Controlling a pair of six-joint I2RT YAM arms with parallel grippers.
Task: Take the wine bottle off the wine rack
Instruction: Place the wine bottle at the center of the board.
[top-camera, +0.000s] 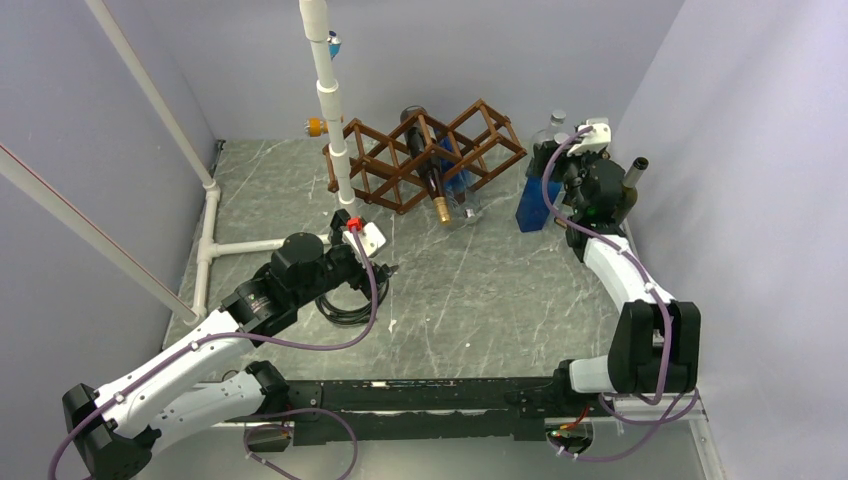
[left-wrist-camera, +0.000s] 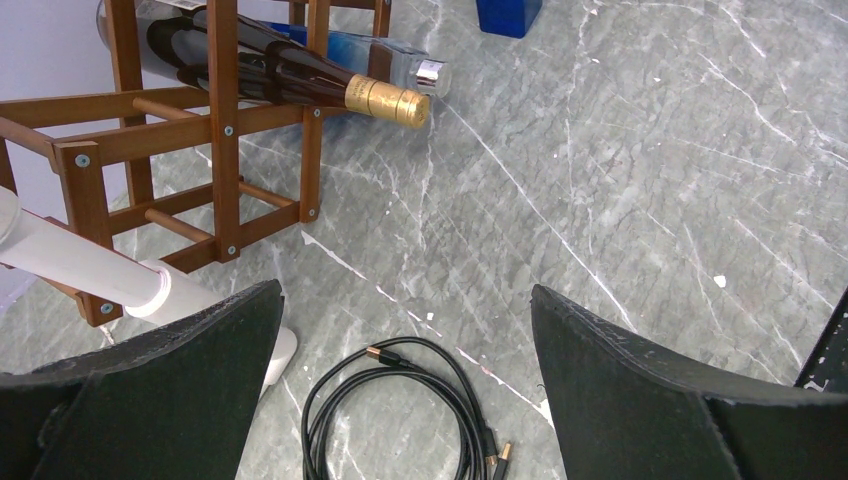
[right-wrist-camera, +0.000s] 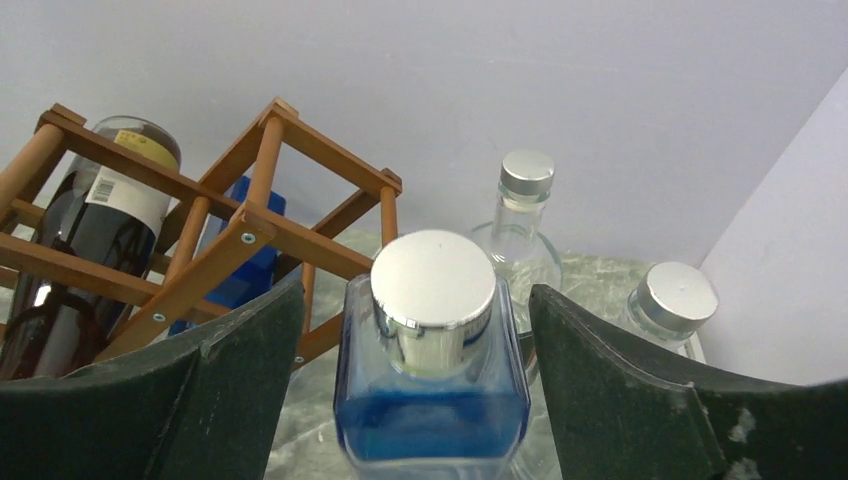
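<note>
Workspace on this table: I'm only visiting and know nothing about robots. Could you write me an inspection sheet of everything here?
Surface: grey marbled tabletop with white scratches.
Job's things: wooden wine rack holding a dark wine bottle with gold foil and a blue bottle, both lying down.
Clutter: square blue bottle, clear glass bottle, second clear bottle, dark bottle by the right wall.
Grippers: left end effector open and empty; right end effector open, straddling the square blue bottle.
Cables: coiled black cable on the table; purple cables along the arms.
Surroundings: white PVC pipe frame, plain pale walls.
</note>
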